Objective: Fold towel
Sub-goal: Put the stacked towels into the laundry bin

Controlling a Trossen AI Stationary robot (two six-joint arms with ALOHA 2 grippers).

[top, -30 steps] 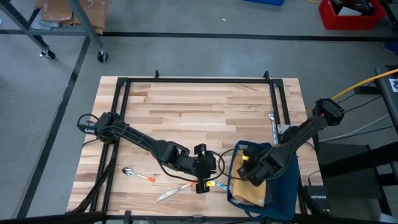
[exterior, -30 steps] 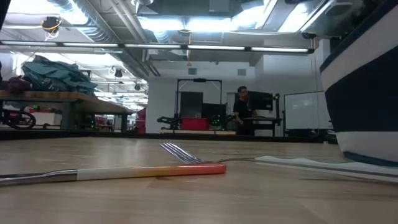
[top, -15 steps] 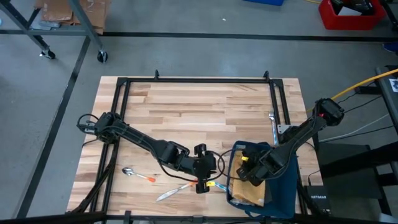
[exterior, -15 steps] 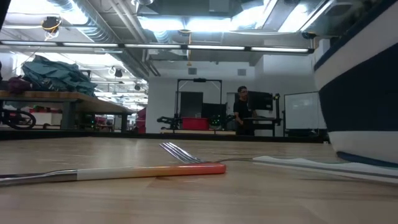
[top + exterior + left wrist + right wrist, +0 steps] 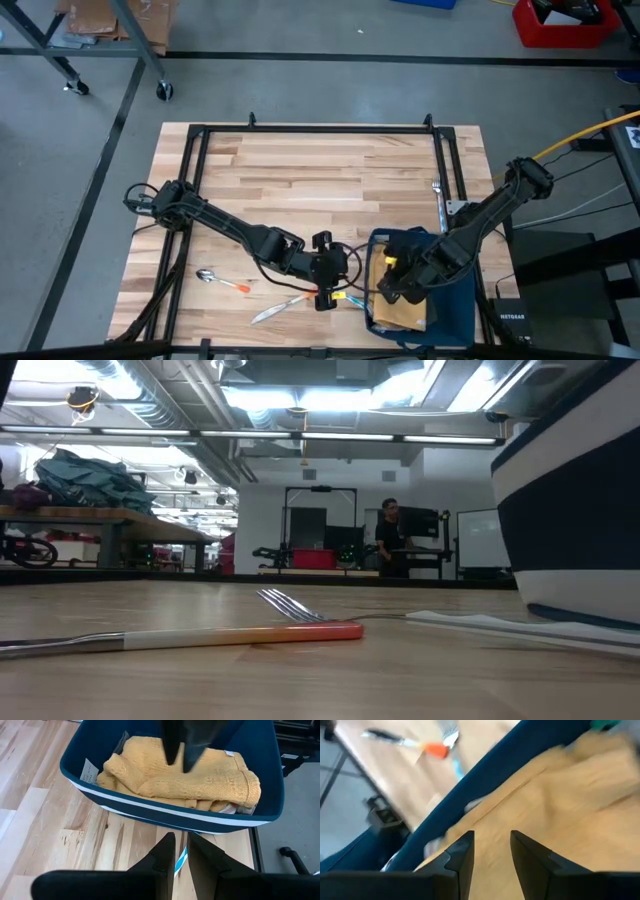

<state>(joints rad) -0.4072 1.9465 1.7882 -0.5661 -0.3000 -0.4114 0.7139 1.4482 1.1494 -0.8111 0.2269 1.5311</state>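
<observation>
A yellow knitted towel [image 5: 185, 780] lies crumpled inside a dark blue bin with a white stripe [image 5: 165, 815] at the table's near right corner [image 5: 455, 300]. My right gripper [image 5: 393, 285] hangs over the bin, open and pointing down. Its two dark fingers are raised above the towel. In its own view the towel fills the picture past the open fingers [image 5: 492, 840]. My left gripper [image 5: 345, 268] waits just left of the bin, shut but for a narrow slit [image 5: 181, 837], pointing at the bin wall. My right gripper rises above the towel's upper folds [image 5: 200, 775] with its fingers apart. The towel lies in the bin.
Cutlery lies near the near edge: a spoon [image 5: 206, 276], an orange-handled knife and a fork with a light blue handle [image 5: 352, 297] below my left gripper. The bin wall [image 5: 570, 510] rises at the right. The far half of the table [image 5: 320, 170] is bare wood.
My right gripper has moved toward the table's near left, farther over the towel in the bin. The bin has shifted a little toward the table's left. The left arm has kept still.
</observation>
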